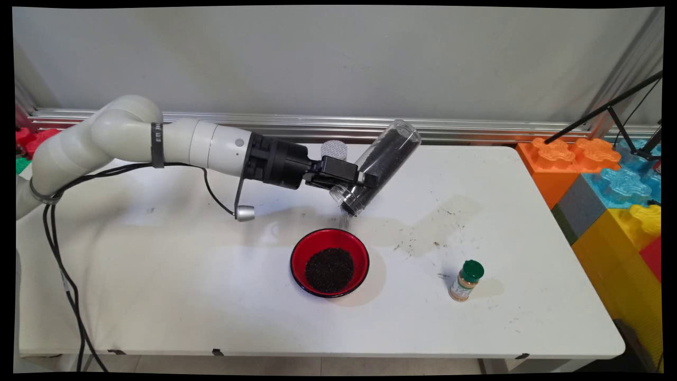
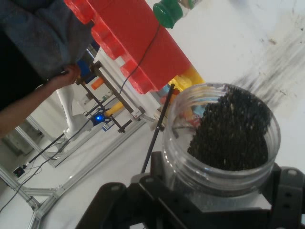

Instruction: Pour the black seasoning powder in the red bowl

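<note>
A: Nearest the lens, low on the white table [image 1: 158,296]: red bowl [image 1: 329,262], upright, black granules [image 1: 329,270] heaped inside.

B: And just right of it?

A: Small spice jar [image 1: 466,280] with green cap, standing well apart from the bowl, dark smudges on the tabletop between.

B: Gripper [image 1: 353,180]?

A: Clamped round a clear plastic jar [image 1: 376,166] near its open mouth, fingers pressed to both sides. Tilted mouth-down above the bowl's far rim, partly filled with the same black granules, a thin trickle falling from the lip.

B: Behind?

A: Silver lid [image 1: 334,150] beside the wrist; coloured blocks [image 1: 613,180] off the right end.
</note>
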{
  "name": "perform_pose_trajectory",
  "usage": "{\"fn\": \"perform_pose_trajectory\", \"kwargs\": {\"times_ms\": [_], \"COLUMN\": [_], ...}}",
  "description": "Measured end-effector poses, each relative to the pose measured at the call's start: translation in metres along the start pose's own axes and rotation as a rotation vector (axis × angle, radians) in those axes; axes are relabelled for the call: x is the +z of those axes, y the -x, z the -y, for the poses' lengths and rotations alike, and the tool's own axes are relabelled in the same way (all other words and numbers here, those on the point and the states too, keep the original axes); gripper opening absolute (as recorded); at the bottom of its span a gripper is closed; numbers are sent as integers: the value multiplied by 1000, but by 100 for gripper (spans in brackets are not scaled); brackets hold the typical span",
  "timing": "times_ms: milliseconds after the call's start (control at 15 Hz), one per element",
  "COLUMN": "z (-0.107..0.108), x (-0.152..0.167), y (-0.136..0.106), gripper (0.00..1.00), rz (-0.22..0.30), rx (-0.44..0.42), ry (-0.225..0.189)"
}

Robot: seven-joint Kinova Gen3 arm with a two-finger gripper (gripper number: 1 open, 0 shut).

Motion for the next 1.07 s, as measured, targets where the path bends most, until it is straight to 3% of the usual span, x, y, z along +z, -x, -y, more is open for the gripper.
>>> {"fn": "perform_pose_trajectory", "kwargs": {"times_ms": [1067], "z": [7], "x": [-5], "y": [6], "gripper": [0], "rz": [-12], "rx": [43], "ry": [-31]}}
